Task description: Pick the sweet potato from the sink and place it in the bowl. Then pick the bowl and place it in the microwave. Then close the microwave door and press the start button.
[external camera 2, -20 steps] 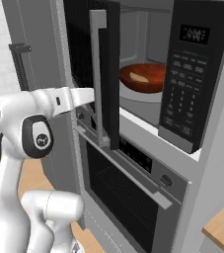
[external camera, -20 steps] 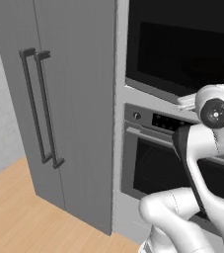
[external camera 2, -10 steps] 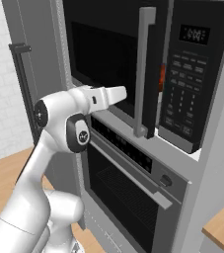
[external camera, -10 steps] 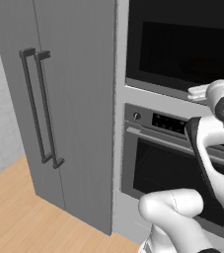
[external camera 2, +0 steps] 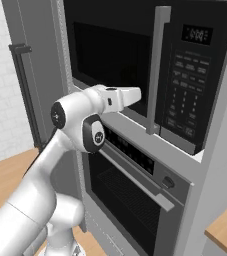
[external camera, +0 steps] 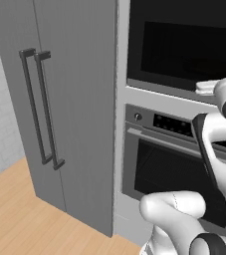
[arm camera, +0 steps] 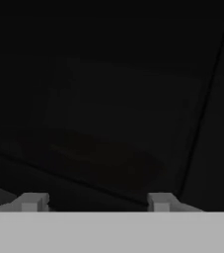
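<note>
Grey cabinetry runs floor to ceiling, wood floor (external camera: 15, 209) below; landmark is the microwave (external camera 2: 150, 70), built into the column above the oven (external camera 2: 130, 195). Microwave door (external camera 2: 110, 60) is swung shut flush against the frame, its dark window facing out, vertical grey handle (external camera 2: 157, 70) on its right edge, just left of the black control panel (external camera 2: 187, 90) with lit display at top. Oven sits directly beneath the microwave, horizontal bar handle across its glass front, knob at the right end of its control strip. Left of the microwave stands a tall grey cabinet (external camera: 69, 99) with two vertical dark pulls (external camera: 40, 107). Gripper (external camera 2: 132, 94) is level with the lower edge of the microwave door, pointing at it, close to the glass, left of the handle. From the hand camera, two fingertips (arm camera: 32, 201) stand well apart with nothing between them, jaws wide, facing the dark window. Through that glass a dim rounded shape is faintly visible, too dark to identify. Bowl and sweet potato cannot be made out.
</note>
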